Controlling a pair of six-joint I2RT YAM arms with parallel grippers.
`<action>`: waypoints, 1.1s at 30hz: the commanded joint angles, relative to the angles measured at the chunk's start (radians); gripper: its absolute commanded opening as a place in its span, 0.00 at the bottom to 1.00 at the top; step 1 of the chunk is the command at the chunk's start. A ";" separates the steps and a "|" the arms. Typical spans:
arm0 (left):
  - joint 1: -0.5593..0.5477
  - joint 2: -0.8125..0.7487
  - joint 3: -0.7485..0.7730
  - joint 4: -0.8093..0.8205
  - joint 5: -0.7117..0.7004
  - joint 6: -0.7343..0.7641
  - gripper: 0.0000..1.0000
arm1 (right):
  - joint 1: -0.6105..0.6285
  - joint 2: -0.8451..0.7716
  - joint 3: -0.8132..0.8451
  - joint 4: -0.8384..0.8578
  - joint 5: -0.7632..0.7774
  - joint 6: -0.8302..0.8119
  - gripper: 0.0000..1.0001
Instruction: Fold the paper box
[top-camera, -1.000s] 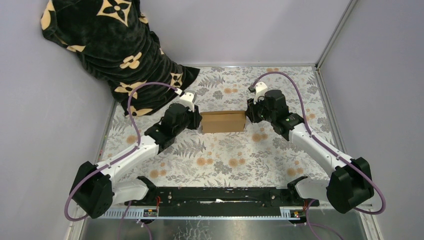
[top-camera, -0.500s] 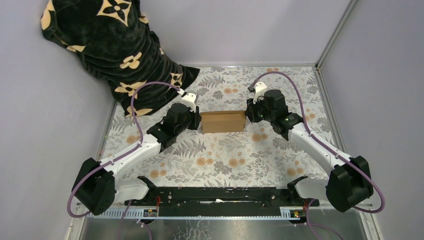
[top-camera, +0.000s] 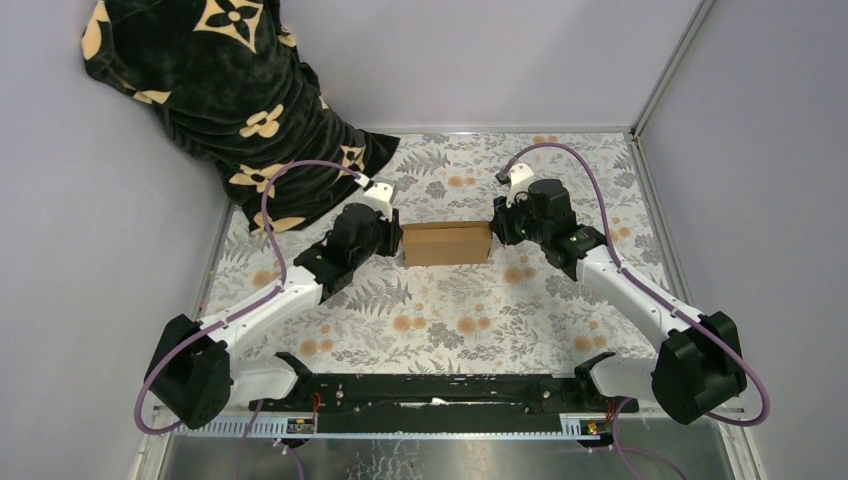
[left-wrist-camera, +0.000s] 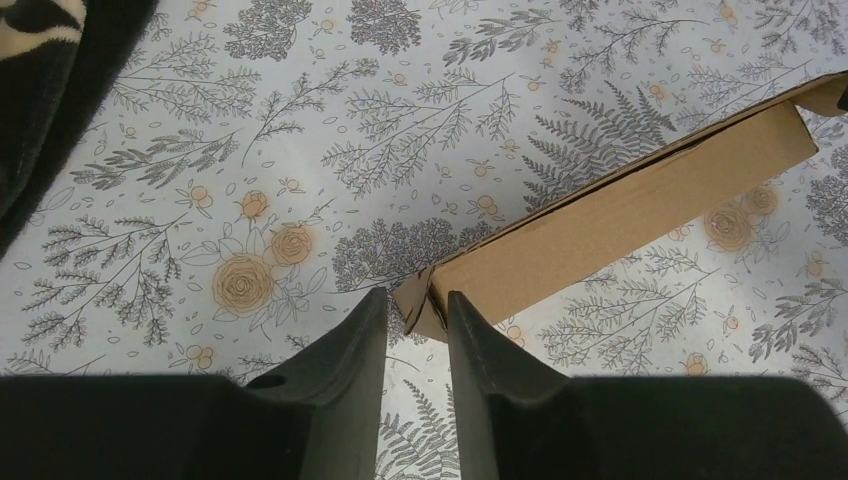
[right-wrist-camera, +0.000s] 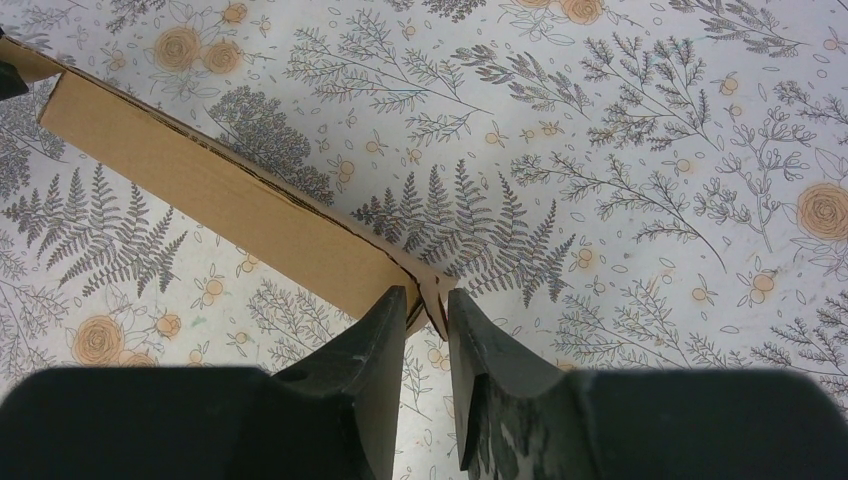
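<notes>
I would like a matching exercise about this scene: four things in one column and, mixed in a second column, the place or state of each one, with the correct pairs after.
Column one:
1. paper box
2. left pincer
3. right pincer
4. black cloth

Column two:
a. is open around the flap at the box's right end
b. heaped in the far left corner
c. lies on the table between both pincers
d. is open around the flap at the box's left end

Pairs: 1-c, 2-d, 3-a, 4-b
</notes>
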 joint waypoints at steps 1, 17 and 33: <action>-0.006 0.014 0.042 0.041 -0.027 0.029 0.33 | 0.010 -0.003 0.004 0.045 0.013 -0.012 0.29; -0.006 0.027 0.054 0.043 -0.016 0.030 0.26 | 0.009 -0.016 -0.002 0.044 0.011 -0.011 0.27; -0.006 0.033 0.059 0.039 -0.008 0.028 0.22 | 0.010 -0.017 -0.005 0.045 0.011 -0.012 0.24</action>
